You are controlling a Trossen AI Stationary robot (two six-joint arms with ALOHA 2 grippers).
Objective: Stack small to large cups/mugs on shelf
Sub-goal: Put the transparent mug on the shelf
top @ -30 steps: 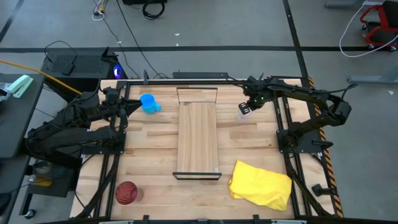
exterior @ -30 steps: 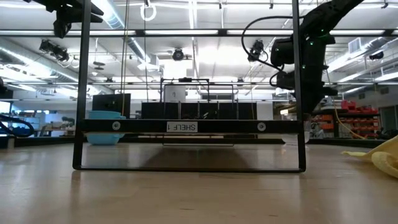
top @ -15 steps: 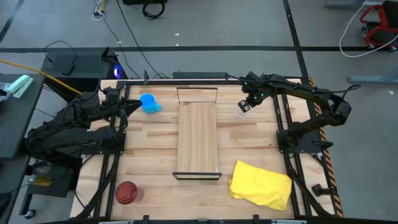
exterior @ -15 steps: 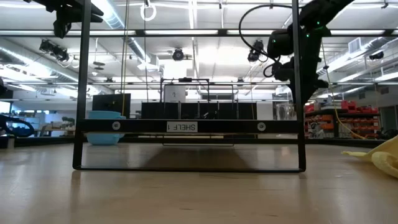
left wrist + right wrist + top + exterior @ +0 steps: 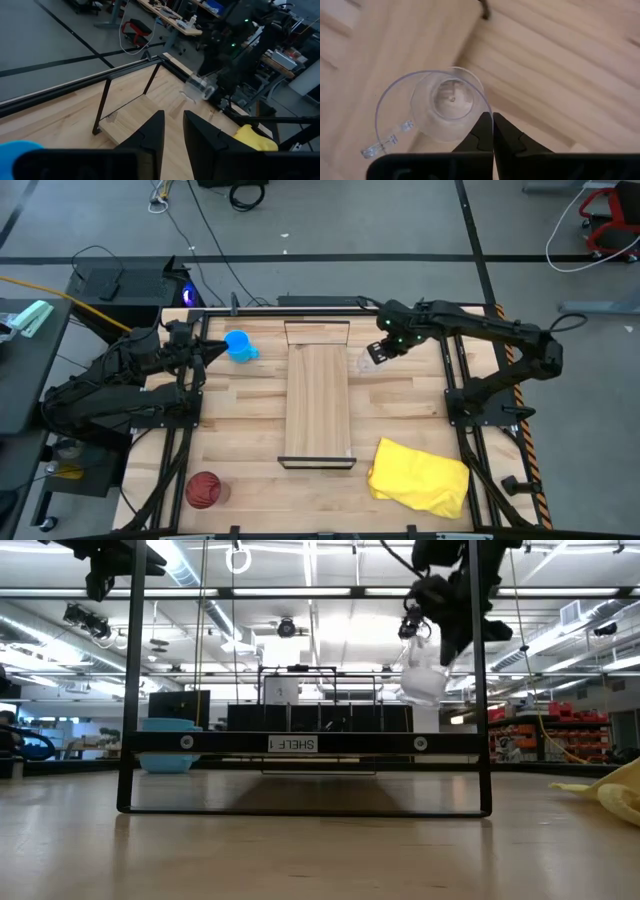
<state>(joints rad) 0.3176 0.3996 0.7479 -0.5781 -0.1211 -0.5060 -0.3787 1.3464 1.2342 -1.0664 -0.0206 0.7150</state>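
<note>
My right gripper (image 5: 385, 348) is shut on the small clear cup (image 5: 370, 358), in the air just right of the shelf's far end. The cup also shows in the low view (image 5: 420, 680) and in the left wrist view (image 5: 199, 89). The light-wood shelf (image 5: 319, 400) stands on its dark end brackets at mid-table. The blue mug (image 5: 240, 345) stands at the far left, with my left gripper (image 5: 205, 350) open and empty beside it. The dark red round object sits on the table near the front left corner. My right gripper pinches the clear cup's wall at the rim (image 5: 484, 114) between its two fingers, on the side opposite the cup's clear handle (image 5: 385, 142). The fingers come from above, slanting toward the table's left. The cup hangs tilted below the fingers, clear of table and shelf.
A crumpled yellow cloth (image 5: 420, 475) lies at the front right. The shelf's far bracket frame (image 5: 318, 330) rises above the plank. Bare tabletop (image 5: 400, 405) lies between the shelf and the right arm's base.
My right gripper has risen and gone toward the table's left edge, toward the shelf's far end, carrying the clear cup. The cup has gone from low by the table to hanging tilted, above the level of the shelf plank.
</note>
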